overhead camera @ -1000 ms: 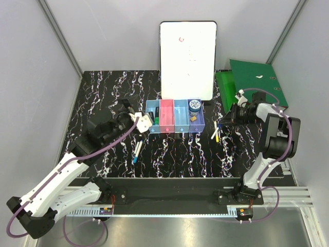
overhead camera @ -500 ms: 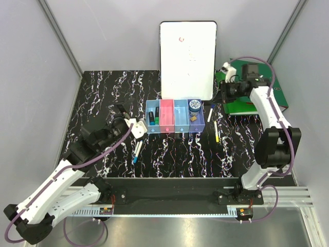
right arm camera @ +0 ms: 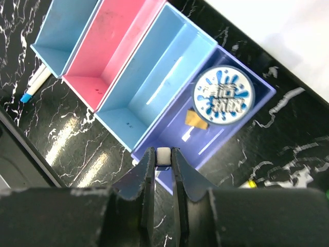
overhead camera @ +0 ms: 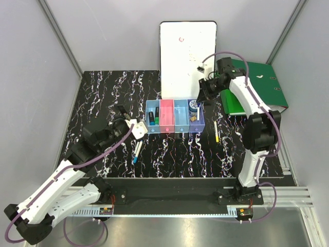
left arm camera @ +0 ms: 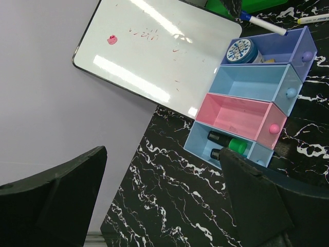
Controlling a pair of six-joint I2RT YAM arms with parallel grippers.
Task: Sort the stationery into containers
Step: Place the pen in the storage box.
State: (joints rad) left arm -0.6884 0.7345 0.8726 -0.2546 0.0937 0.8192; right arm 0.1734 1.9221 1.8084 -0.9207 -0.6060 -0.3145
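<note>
Right gripper [right arm camera: 163,153] has its jaws nearly shut on a slim white pen [left arm camera: 267,25], which I see end-on in the wrist view as a white stub pinched between the tips. It hangs over the near wall of the purple-blue bin [right arm camera: 257,110], the last in the row of bins [overhead camera: 175,121]. That bin already holds the blue lidded jar [right arm camera: 224,95] and the tan block [right arm camera: 195,119].

Left gripper [overhead camera: 139,127] waits wide open and empty just beside the row's left end, where the green-black marker [left arm camera: 230,144] lies in the first light blue bin [left arm camera: 203,135].

To do this drop well, I want the pen tip well inside a bin before I let go. From here it would likely strike the wall and tip out onto the black table [overhead camera: 103,98]. I would shift over bare floor, clear of the jar, lower until the tip is below the rim, then open slowly so the pen leans on a wall. The empty light blue bin [right arm camera: 154,77] next door looks roomier, though I cannot tell which bin is meant. Other pens remain out: a yellow-ended pen [overhead camera: 216,135] right of the row and two more pens [overhead camera: 138,148] left of it.

Lettering on the jar's lid is blue on white, too stylised to read. On the whiteboard [left arm camera: 154,51] there are faint red scribbles and a small pink mark, illegible.
</note>
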